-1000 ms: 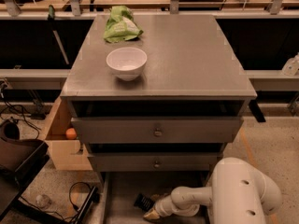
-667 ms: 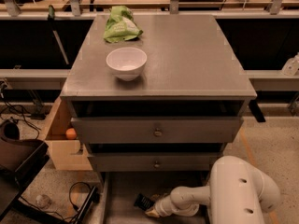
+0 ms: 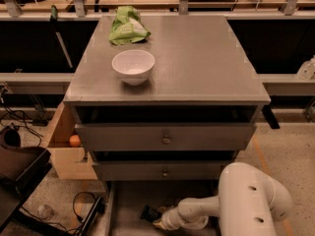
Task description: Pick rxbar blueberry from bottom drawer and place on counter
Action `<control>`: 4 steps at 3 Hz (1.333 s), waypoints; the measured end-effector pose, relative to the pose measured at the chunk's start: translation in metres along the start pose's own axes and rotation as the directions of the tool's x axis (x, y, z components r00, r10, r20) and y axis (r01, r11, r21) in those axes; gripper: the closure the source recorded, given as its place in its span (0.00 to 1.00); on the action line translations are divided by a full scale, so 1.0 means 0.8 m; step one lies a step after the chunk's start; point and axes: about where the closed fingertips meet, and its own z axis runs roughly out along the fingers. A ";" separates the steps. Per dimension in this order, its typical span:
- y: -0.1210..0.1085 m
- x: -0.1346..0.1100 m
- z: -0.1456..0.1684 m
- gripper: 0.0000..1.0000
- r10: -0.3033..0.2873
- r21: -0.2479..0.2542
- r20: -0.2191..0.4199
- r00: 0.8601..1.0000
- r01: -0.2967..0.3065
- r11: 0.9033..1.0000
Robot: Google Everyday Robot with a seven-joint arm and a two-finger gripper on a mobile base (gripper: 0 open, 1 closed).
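The bottom drawer [image 3: 130,200] is pulled open at the foot of the grey cabinet and shows its flat grey floor. The rxbar blueberry [image 3: 148,213], a small dark wrapper, lies on that floor near the front. My gripper [image 3: 158,220] reaches down into the drawer on the white arm [image 3: 246,200], and its tip is right at the bar's right end. The counter [image 3: 197,58] is the wide grey top of the cabinet.
A white bowl [image 3: 133,66] and a green snack bag [image 3: 126,25] sit on the counter's left side. Two drawers with round knobs [image 3: 166,139] are above the open one. A wooden box with an orange ball [image 3: 74,140] stands at the left. Cables lie on the floor.
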 end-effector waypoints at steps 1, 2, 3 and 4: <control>0.000 0.000 0.000 1.00 0.000 0.000 0.000 1.000 0.000 1.000; 0.008 -0.017 -0.034 1.00 -0.005 -0.045 0.009 1.000 0.005 0.999; 0.026 -0.046 -0.115 1.00 -0.008 -0.077 0.050 0.999 0.012 0.997; 0.045 -0.070 -0.221 1.00 0.012 -0.071 0.094 0.996 -0.006 0.997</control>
